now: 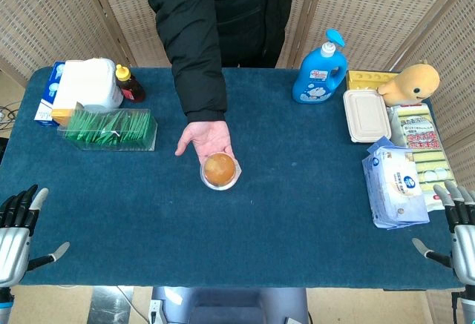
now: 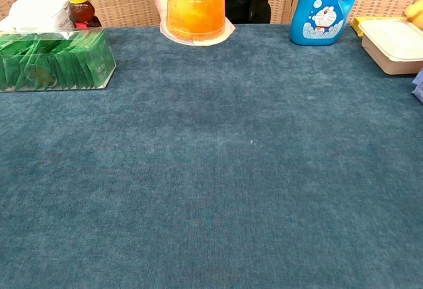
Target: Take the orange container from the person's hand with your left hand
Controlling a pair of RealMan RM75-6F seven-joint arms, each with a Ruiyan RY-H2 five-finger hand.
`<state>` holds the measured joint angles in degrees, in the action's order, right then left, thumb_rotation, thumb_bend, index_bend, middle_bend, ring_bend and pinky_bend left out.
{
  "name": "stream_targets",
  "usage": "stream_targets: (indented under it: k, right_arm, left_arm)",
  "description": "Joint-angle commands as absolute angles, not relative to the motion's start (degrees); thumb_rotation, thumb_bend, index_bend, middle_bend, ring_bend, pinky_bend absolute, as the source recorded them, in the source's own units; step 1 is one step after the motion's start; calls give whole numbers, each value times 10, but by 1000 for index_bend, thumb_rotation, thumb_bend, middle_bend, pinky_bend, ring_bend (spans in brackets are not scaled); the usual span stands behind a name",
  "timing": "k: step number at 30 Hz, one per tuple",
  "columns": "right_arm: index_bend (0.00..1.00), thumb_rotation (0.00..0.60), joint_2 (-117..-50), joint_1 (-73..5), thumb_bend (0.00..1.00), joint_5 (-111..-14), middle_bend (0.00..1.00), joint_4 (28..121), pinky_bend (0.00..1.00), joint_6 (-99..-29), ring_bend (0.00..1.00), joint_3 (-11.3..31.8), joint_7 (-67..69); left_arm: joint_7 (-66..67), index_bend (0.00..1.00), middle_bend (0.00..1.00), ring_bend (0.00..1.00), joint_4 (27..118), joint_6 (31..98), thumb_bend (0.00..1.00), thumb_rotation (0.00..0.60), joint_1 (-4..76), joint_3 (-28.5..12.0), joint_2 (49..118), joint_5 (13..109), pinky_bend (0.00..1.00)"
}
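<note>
The orange container point(image 1: 220, 169) is a small domed cup with a clear rim, lying upside down on the person's open palm point(image 1: 202, 139) above the middle of the blue table. The chest view shows the orange container point(image 2: 195, 6) at the top centre, held above the cloth. My left hand point(image 1: 19, 225) hangs at the table's near left corner, fingers apart and empty, far from the cup. At the near right edge my right hand point(image 1: 459, 227) is also spread and empty. Neither hand appears in the chest view.
A clear box of green packets point(image 1: 110, 129), a white tub point(image 1: 89, 83) and a sauce bottle point(image 1: 129, 84) stand at the back left. A blue detergent bottle point(image 1: 320, 70), a lidded beige box point(image 1: 366, 115), a plush toy point(image 1: 413, 82) and tissue packs point(image 1: 397, 184) fill the right side.
</note>
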<state>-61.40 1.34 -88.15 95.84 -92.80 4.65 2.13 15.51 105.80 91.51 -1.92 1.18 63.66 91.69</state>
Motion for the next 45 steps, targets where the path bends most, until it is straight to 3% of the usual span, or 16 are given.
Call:
stream_targets:
  k: [1, 8, 12, 18, 22, 24, 31, 45]
  right_arm:
    - [90, 600, -614, 13, 0, -881, 29, 958, 0, -928, 0, 47, 21]
    - [90, 600, -614, 12, 0, -875, 28, 958, 0, -925, 0, 49, 24]
    - [90, 600, -613, 12, 0, -877, 28, 960, 0, -925, 0, 48, 25]
    - [90, 600, -613, 11, 0, -872, 28, 957, 0, -921, 0, 50, 30]
    - [90, 600, -612, 9, 0, -872, 28, 953, 0, -915, 0, 49, 41]
    - [90, 600, -612, 8, 0, -870, 28, 952, 0, -914, 0, 50, 45]
    - [90, 600, -607, 8, 0, -865, 29, 951, 0, -912, 0, 51, 57]
    - [90, 600, -607, 7, 0, -858, 29, 948, 0, -907, 0, 54, 65]
  left_arm:
    - [158, 0, 0, 0, 1058, 913, 107, 600, -18, 11, 637, 916, 48]
    - [173, 0, 0, 0, 1103, 880, 108, 600, 15, 5, 624, 952, 48]
    - [221, 0, 0, 0, 1203, 796, 107, 600, 90, -33, 586, 965, 48]
    - [326, 0, 0, 0, 1295, 681, 117, 600, 205, -129, 593, 820, 48]
    - [394, 0, 0, 0, 1272, 625, 123, 600, 324, -206, 664, 661, 48]
    - [437, 0, 0, 0, 1260, 624, 123, 600, 368, -219, 698, 592, 48]
    - [526, 0, 0, 0, 1206, 646, 124, 600, 482, -228, 787, 452, 48]
    - [540, 0, 0, 0, 1143, 687, 125, 600, 568, -216, 846, 402, 49]
